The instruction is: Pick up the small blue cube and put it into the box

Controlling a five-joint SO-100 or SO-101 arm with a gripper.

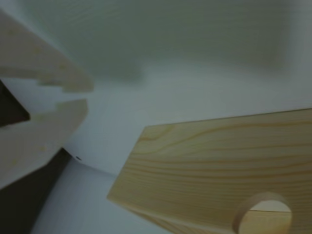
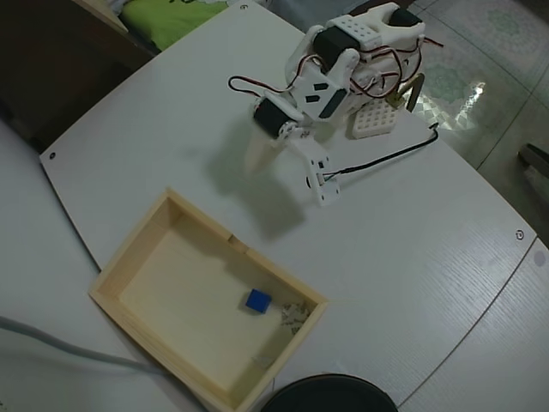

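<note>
Here my gripper (image 1: 73,95) hangs above the white table (image 2: 412,249), its pale fingers (image 1: 53,73) only slightly apart and holding nothing. In the overhead view my gripper (image 2: 257,159) sits well apart from the box (image 2: 137,257). The cube (image 2: 256,300) lies on the box floor, near the right wall. In the wrist view the box wall (image 1: 219,161) with its round notch fills the lower right.
</note>
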